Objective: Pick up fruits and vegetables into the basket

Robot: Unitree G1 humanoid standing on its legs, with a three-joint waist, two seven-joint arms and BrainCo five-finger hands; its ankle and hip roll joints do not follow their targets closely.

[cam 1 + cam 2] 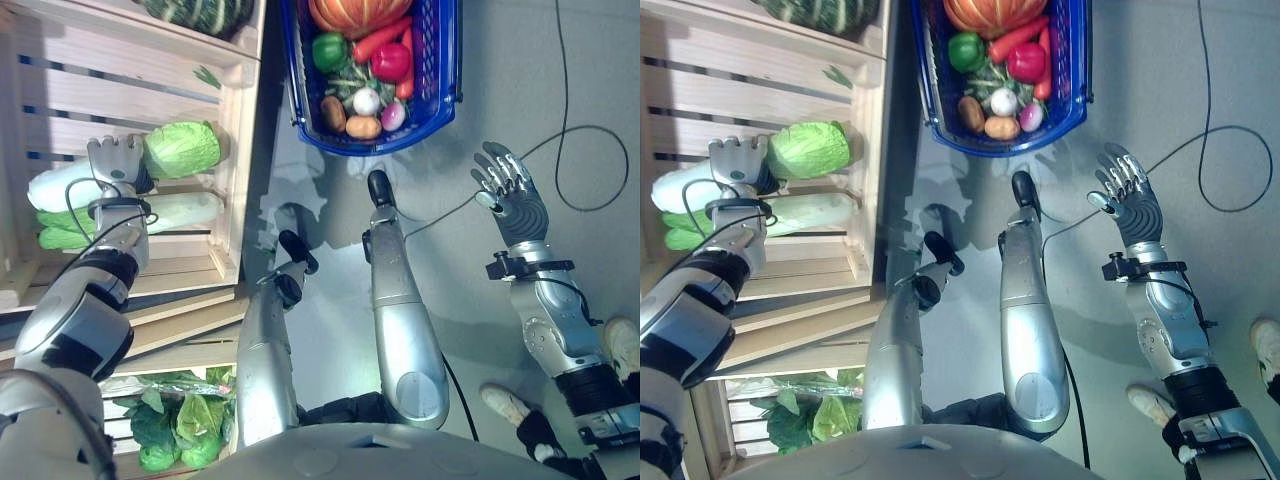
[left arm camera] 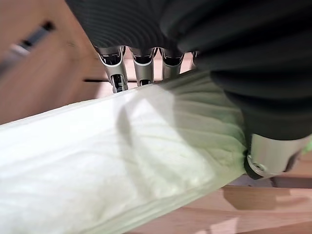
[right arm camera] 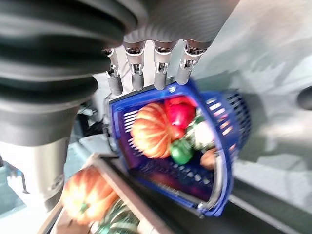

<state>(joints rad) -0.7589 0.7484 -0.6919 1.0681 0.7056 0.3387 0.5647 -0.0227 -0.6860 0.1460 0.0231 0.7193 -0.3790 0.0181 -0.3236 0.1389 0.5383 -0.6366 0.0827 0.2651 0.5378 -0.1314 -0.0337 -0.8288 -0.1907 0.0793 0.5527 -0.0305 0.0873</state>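
Observation:
A long pale napa cabbage (image 1: 185,211) lies in the wooden crate (image 1: 232,200) beside another one. My left hand (image 1: 116,160) grips the napa cabbage (image 2: 146,161), with its dark cover right above the leaves. The blue basket (image 1: 372,147) stands on the floor and holds a pumpkin (image 1: 355,14), a carrot, a green pepper (image 1: 328,50), a red pepper (image 1: 391,61), potatoes and an onion. My right hand (image 1: 510,195) hangs open over the floor to the right of the basket (image 3: 161,175), holding nothing.
A dark green striped squash (image 1: 200,12) sits in the upper crate section. Leafy greens (image 1: 175,425) fill a lower crate. Another pumpkin (image 3: 87,192) lies in a crate beyond the basket. A person's white shoes (image 1: 506,401) stand at the lower right.

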